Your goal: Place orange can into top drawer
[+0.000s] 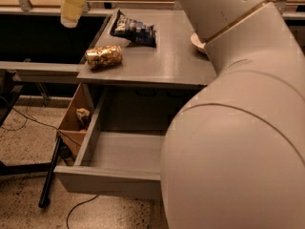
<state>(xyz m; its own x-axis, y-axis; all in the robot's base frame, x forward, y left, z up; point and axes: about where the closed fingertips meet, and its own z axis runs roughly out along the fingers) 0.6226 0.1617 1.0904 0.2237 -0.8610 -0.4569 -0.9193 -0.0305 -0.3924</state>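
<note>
**Can still on the surface, drawer open and waiting**

Nearest the camera, the robot's pale arm fills the right side, its bulky links hiding the right end of the top drawer. The drawer is pulled out and what shows of its inside is bare grey. A cardboard box stands just beside it on the left.

Farther back, the orange can lies on its side near the front left corner of the grey surface. A dark chip bag lies behind it, and a pale bowl peeks out from behind the arm.

The can is probably light, stiff and smooth, and free to roll where it lies. A grip across the middle of its round body looks safest, firm but not enough to dent it.

Farthest off, the gripper hangs at the top left, above and beyond the can, well apart from it. Whether its jaws are apart or together cannot be told.
</note>
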